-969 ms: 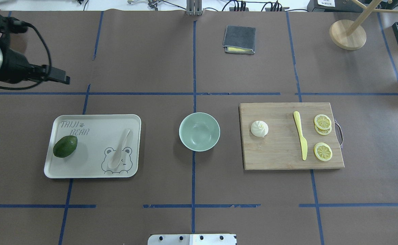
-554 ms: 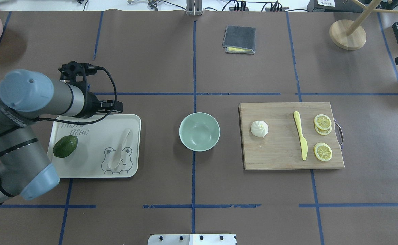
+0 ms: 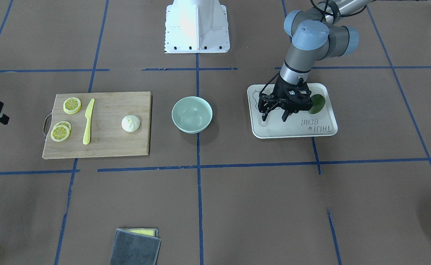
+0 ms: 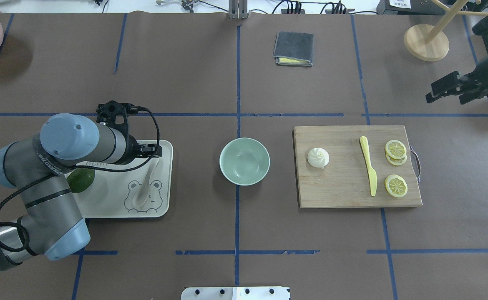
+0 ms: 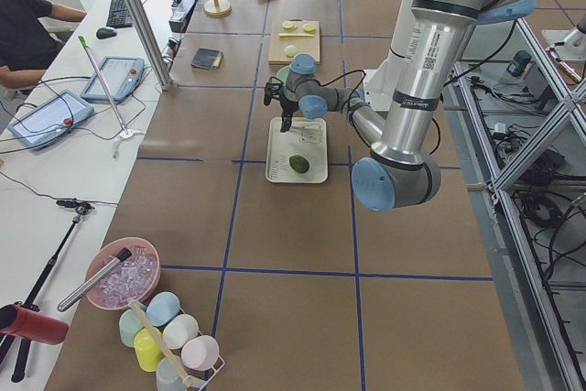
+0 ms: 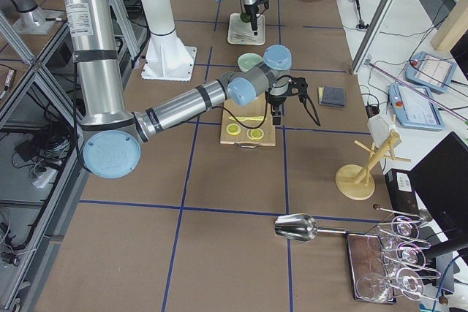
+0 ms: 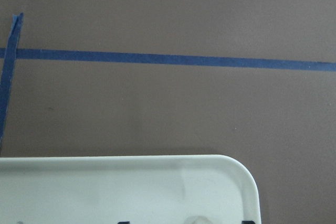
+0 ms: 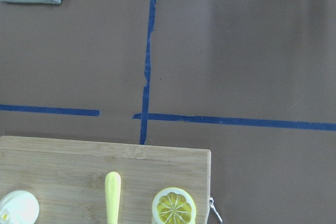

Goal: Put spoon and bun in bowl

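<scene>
Where the spoon's [image 4: 144,187] handle points away from the robot (scoop nearer), the left hand [image 3: 274,117] hovers, fingers [image 3: 284,116] apart.

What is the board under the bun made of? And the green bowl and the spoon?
The board looks like bamboo or wood: tan, matte, with visible grain strips. The bowl looks like smooth plastic or glazed ceramic: even mint colour, soft sheen. The spoon seems plastic or ceramic: off-white, slightly see-through.
</scene>
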Tool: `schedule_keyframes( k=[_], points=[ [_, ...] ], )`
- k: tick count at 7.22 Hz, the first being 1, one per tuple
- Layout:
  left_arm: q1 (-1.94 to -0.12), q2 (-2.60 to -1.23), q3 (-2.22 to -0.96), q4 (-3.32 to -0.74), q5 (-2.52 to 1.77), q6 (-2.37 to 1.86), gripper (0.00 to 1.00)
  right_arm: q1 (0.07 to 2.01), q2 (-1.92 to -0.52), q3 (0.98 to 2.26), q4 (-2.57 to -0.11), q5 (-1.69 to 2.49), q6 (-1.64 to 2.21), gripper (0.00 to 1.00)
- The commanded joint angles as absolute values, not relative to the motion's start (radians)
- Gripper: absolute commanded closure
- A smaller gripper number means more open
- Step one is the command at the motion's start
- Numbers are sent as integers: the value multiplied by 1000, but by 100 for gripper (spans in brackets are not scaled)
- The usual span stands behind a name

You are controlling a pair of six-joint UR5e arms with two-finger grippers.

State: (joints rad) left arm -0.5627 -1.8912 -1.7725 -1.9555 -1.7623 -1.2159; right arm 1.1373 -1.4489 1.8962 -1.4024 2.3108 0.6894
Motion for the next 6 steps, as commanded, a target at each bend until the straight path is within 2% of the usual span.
schedule_keyframes(
  k=[1, 6],
  points=[
    [-534, -1893, -1769, -1954, -1766, -1216, 32, 1059, -1447, 1930, -1391, 2276, 775, 0],
    [-503, -1888, -1767, -1948, -1766, -1215, 44, 960, -1417, 1925, -1331, 2221, 899, 0]
  ],
)
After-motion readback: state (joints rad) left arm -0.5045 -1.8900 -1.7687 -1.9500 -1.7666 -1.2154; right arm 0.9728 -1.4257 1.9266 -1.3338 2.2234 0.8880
